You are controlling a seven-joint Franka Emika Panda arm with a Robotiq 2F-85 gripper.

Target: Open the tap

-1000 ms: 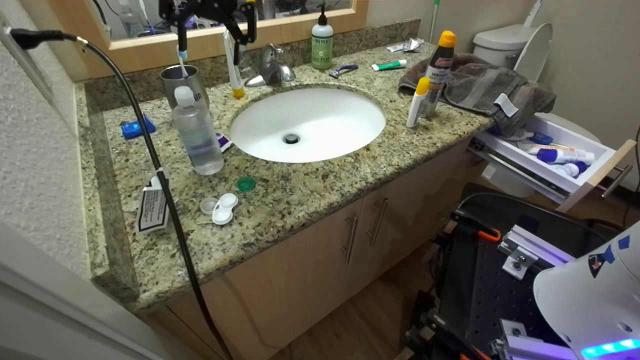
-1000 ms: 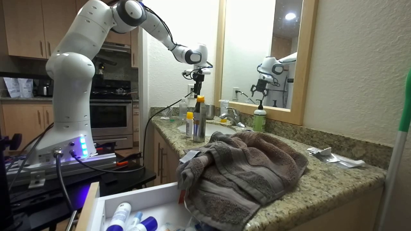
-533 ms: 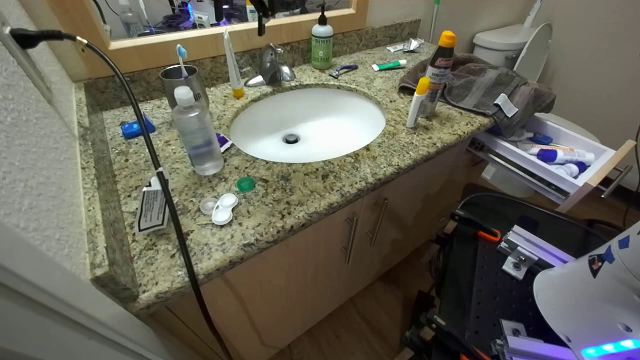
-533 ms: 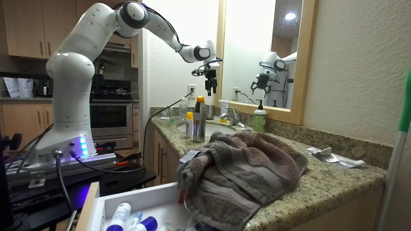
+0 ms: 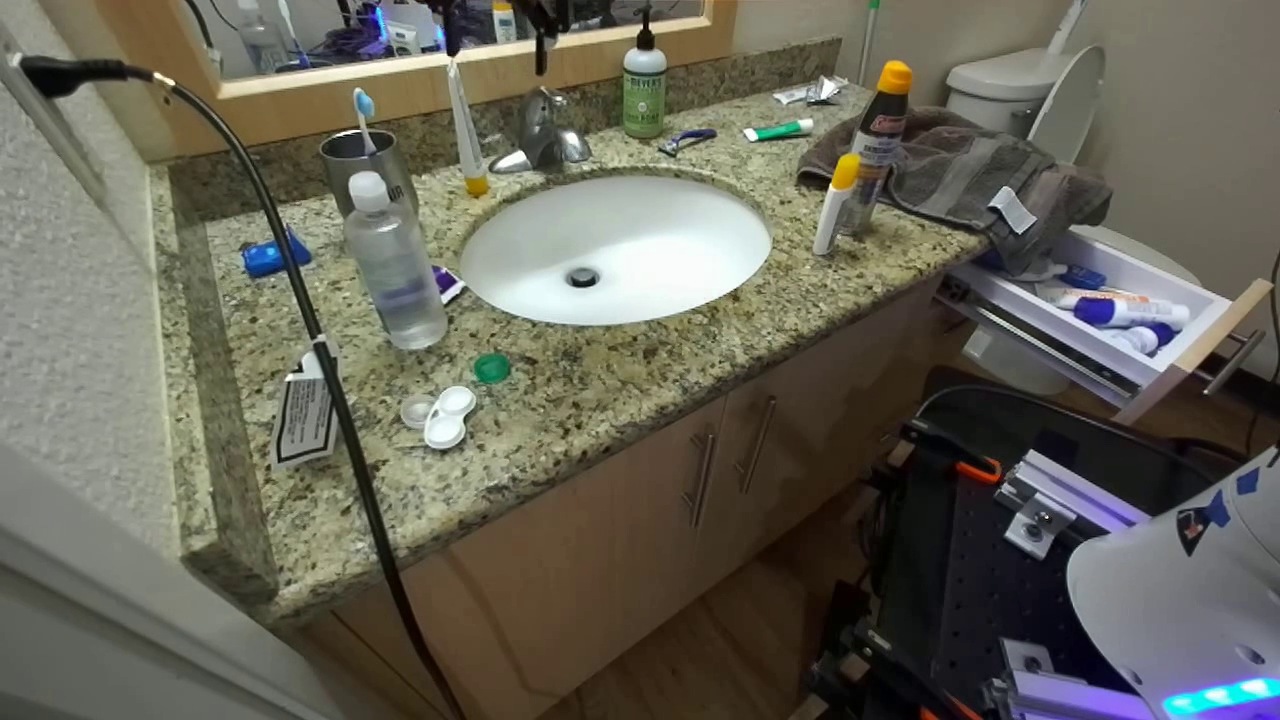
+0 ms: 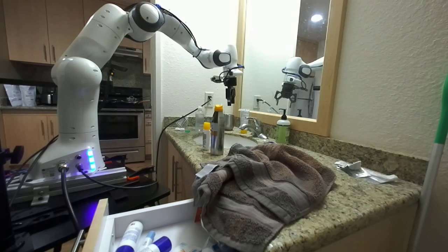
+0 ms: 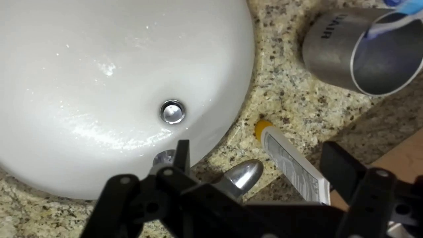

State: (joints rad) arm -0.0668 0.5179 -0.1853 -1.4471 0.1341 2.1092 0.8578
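The tap [image 5: 541, 135] is a small shiny silver faucet behind the white oval basin [image 5: 620, 250]. It also shows in an exterior view [image 6: 255, 126], left of the soap bottle. In the wrist view a rounded silver part of the tap [image 7: 246, 173] shows between my fingers, with the rest mostly hidden behind the gripper. My gripper [image 5: 497, 60] is high above the counter, above and left of the tap in that view. It also hangs in the air in an exterior view [image 6: 230, 102]. In the wrist view my gripper [image 7: 259, 150] is wide open and holds nothing.
A white tube with a yellow cap [image 5: 467, 135] stands close beside the tap. A metal cup with a toothbrush [image 5: 385, 175] and a clear bottle [image 5: 395, 265] stand left. A green soap bottle [image 5: 644, 90] stands right. The framed mirror [image 6: 280, 70] is close behind the gripper.
My gripper has moved from above the cup and tube toward the tap, rightward in both exterior views. In the last half second it has moved slightly further right and down. The tap looks the same.
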